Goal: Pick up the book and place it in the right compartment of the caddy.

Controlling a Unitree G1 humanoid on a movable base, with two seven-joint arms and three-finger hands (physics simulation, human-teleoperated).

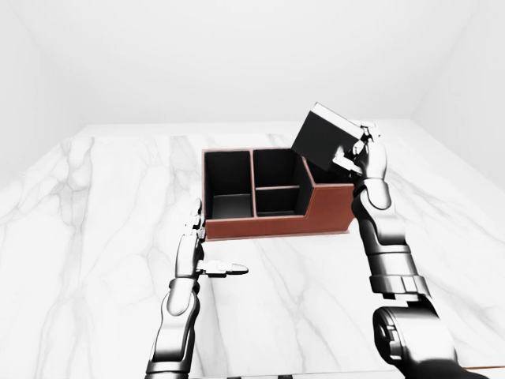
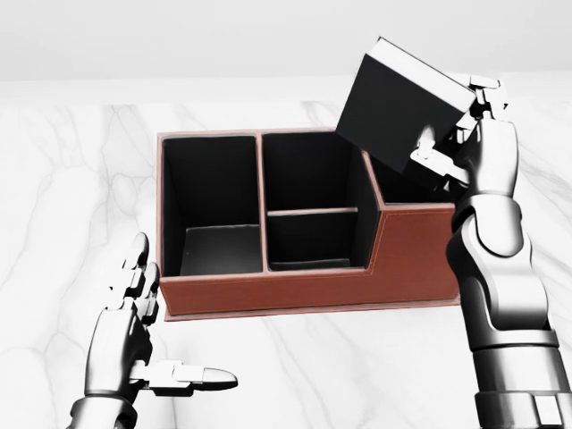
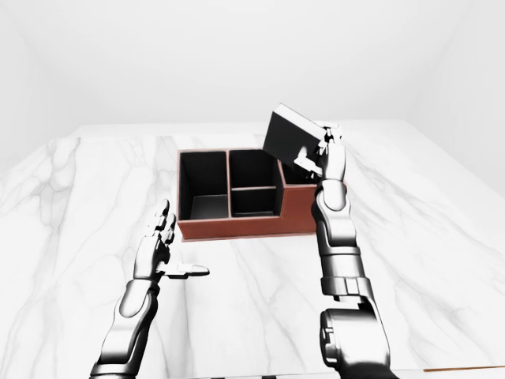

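The black book [image 2: 398, 112] hangs tilted in the air over the right compartment of the brown caddy [image 2: 304, 290], its lower corner near the compartment's opening. My right hand [image 2: 469, 134] is shut on the book's right edge, fingers wrapped round it. The caddy has a tall left compartment, two middle ones and a right one partly hidden by the book. At the lower left of the head view my left hand [image 2: 147, 344] hovers open over the marble table [image 2: 54, 197], holding nothing.
The white marble table [image 1: 95, 237] spreads wide on every side of the caddy. Pale walls rise beyond its far edge. No other objects show.
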